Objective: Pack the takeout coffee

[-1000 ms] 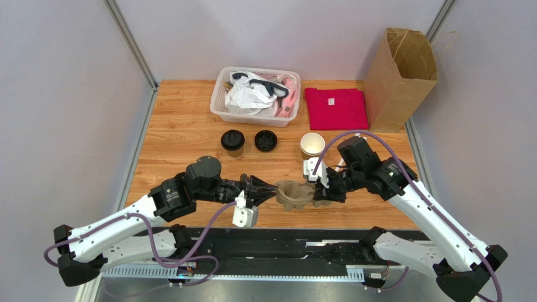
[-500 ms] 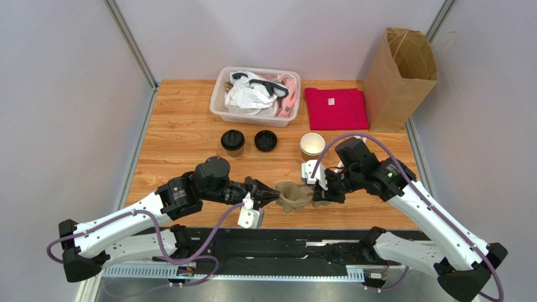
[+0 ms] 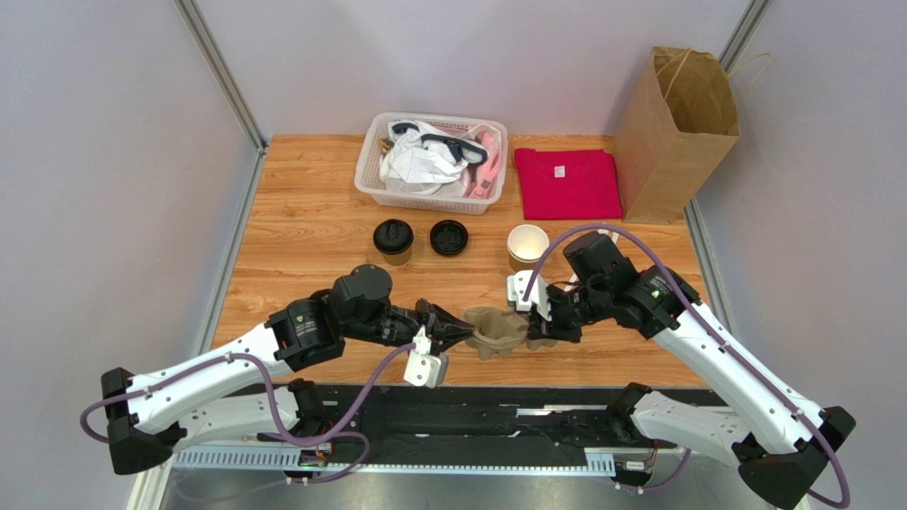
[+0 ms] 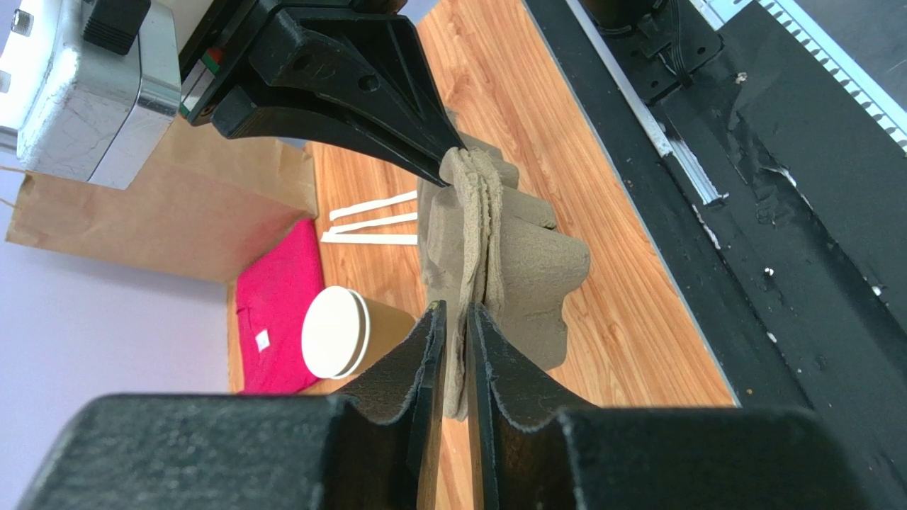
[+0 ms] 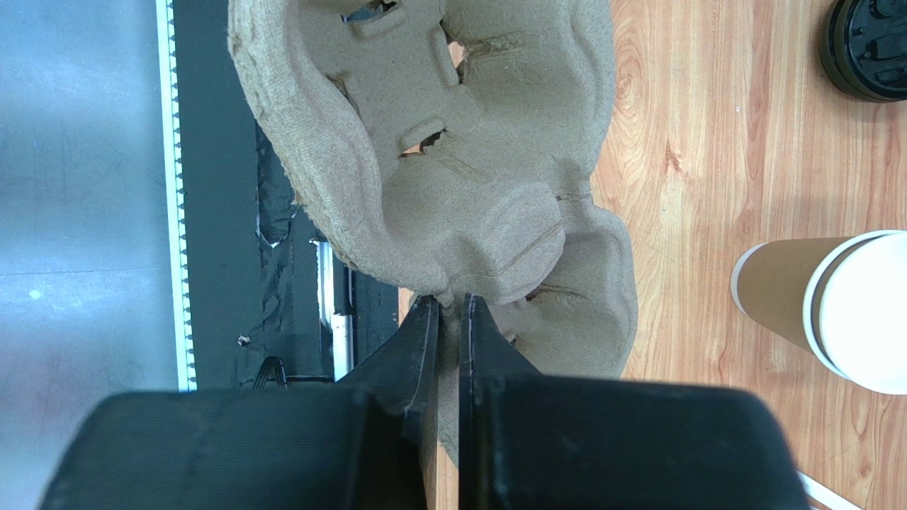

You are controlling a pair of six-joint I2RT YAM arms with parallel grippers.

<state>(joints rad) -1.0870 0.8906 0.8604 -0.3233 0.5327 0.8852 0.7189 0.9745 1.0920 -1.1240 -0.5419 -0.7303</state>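
My left end effector (image 4: pixel 456 319) is pinched narrow on one edge of the grey-brown cup tray (image 4: pixel 527 255). My right end effector (image 5: pixel 451 310) is pinched narrow on the other edge, so the tray sits between my two arms, near the front of the desk (image 3: pixel 309 223). The takeout coffee (image 3: pixel 393 240) stands upright farther back with its black lid on, well apart from both. A loose black lid (image 3: pixel 448 237) lies just beside it. An open paper cup (image 3: pixel 527 245) stands near my right arm. Behind them are a white basket (image 3: pixel 421 200), a red cloth (image 3: pixel 567 183) and a brown paper bag (image 3: pixel 673 133).
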